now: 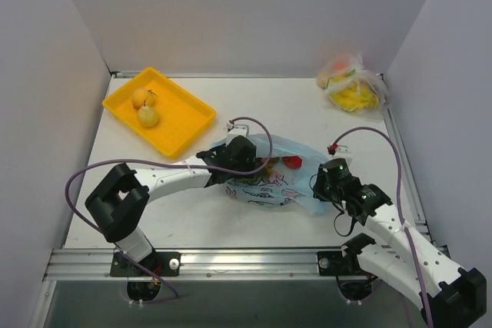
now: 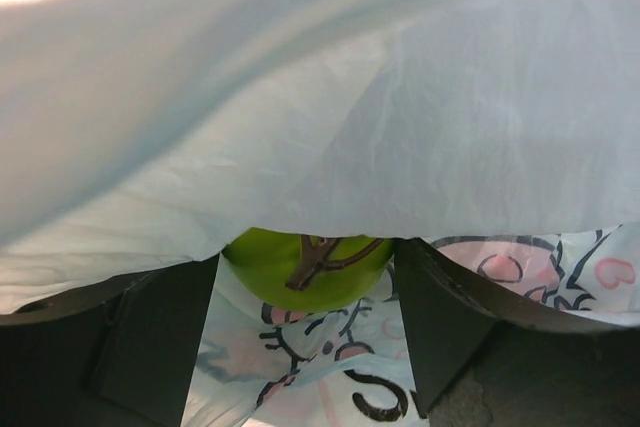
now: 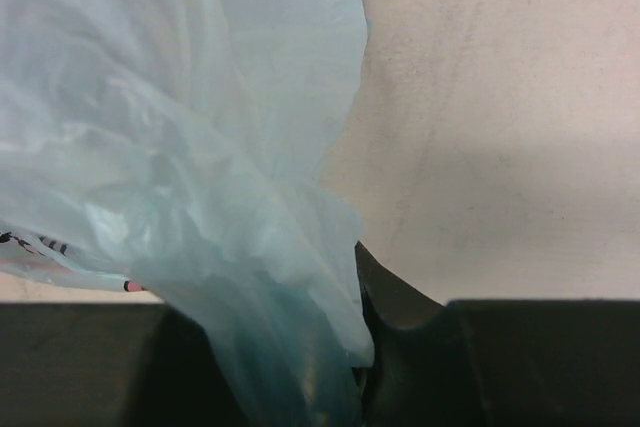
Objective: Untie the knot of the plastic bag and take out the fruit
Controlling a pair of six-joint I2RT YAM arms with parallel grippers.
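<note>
- Looking down from above, the bag (image 1: 265, 190) lies on the table (image 1: 192, 217) about midway across, nearer the near edge. No knot shows, so I judge the untying done.
- The left tool (image 1: 254, 160) reaches in under the bag's film from the left, and the right tool (image 1: 321, 186) sits at the bag's right end. A red apple (image 1: 292, 162) shows through the film. A tray (image 1: 184, 122) by the far left corner holds two fruit (image 1: 141, 98). A clear bag (image 1: 352, 86) sits in the far right corner.
- Left wrist: the tool's fingers (image 2: 440, 307) stand spread either side of a green apple (image 2: 305, 262) inside the bag, with film draped over the top. I cannot tell whether the pads press the apple yet.
- Right wrist: the tool is pressed together, pinching a gathered tail of the bag's blue plastic above bare table.
- Risks, as I judge them:
  - The left fingers could trap loose film with the apple, so pulling out would drag the whole bag.
  - The smooth, round apple could squirt from a shallow grip.
  - The draped film could snag the tool on withdrawal.
  - The right pinch on thin plastic could slip or tear if the left pulls hard against it.
</note>
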